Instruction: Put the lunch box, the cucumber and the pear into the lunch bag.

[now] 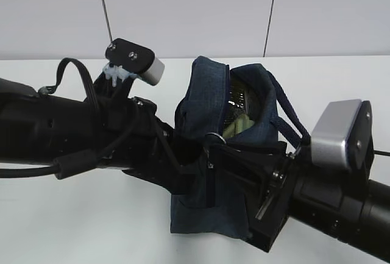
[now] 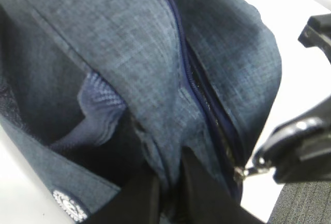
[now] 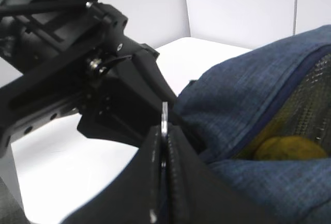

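Closest to me, my right gripper (image 3: 164,146) has its two dark fingers pressed together on the thin metal ring pull (image 3: 164,114) of the zipper, which stands edge-on between them. In the exterior view that same ring (image 1: 211,137) sits at the front of the lunch bag (image 1: 207,209), where both my arms meet.

My left gripper (image 2: 170,193) pinches a fold of the bag's navy fabric; its dark fingers (image 2: 142,198) are closed on the cloth beside the zipper track (image 2: 199,94). A small round white printed emblem (image 2: 70,205) shows on the bag's outer face low in my left wrist view; I cannot read any writing in it.

Just past my right fingers, the bag's mouth gapes open. Inside, against the silver foil lining (image 3: 305,100), lies the pear (image 3: 289,148), yellow and lumpy. From the exterior view a pale green shape shows in the opening, most likely the same pear. I cannot make out the cucumber in any view.

The bag stands on a plain white table (image 1: 73,227), with its strap handle (image 1: 286,114) looping down on the right side. Behind the table rises a pale wall (image 1: 195,8) of panels split by thin dark seams.
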`<state>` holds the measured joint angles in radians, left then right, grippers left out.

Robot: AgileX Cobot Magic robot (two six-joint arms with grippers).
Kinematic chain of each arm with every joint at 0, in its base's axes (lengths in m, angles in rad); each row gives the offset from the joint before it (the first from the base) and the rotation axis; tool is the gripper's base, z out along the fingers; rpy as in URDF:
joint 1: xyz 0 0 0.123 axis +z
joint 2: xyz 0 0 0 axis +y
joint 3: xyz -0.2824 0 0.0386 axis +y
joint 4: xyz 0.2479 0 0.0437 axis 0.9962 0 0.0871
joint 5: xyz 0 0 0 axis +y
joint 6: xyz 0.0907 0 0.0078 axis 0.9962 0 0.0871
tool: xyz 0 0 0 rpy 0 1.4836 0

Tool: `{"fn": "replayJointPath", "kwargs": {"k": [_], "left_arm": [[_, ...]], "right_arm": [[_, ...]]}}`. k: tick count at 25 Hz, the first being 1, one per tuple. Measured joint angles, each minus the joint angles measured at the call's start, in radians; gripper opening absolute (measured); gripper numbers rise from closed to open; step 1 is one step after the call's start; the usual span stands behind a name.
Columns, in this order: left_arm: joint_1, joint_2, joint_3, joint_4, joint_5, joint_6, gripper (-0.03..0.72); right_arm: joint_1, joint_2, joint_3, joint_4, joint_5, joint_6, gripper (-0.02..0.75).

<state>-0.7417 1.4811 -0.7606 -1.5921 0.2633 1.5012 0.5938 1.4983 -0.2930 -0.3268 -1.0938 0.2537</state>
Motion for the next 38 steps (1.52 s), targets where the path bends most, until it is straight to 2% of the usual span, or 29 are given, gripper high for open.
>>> {"fn": "replayJointPath", "kwargs": {"k": [15,21,26,38], "left_arm": [[0.000,-0.005,0.000,0.000,0.006,0.000,0.003],[0.000,-0.005,0.000,0.022,0.026,0.000,0.003],[0.000,-0.005,0.000,0.048,0.031,0.000,0.003],[0.000,-0.005,0.031,0.090,0.032,-0.003,0.003]], "right_arm": [[0.000,-0.045,-0.022,0.178,0.011,-0.149,0.000],[0.000,-0.045,-0.058,0.204,0.014,-0.174,0.000],[0.000,-0.045,-0.095,0.217,0.052,-0.175,0.000],[0.000,-0.045,-0.223,0.265,0.265,-0.184,0.000]]}}
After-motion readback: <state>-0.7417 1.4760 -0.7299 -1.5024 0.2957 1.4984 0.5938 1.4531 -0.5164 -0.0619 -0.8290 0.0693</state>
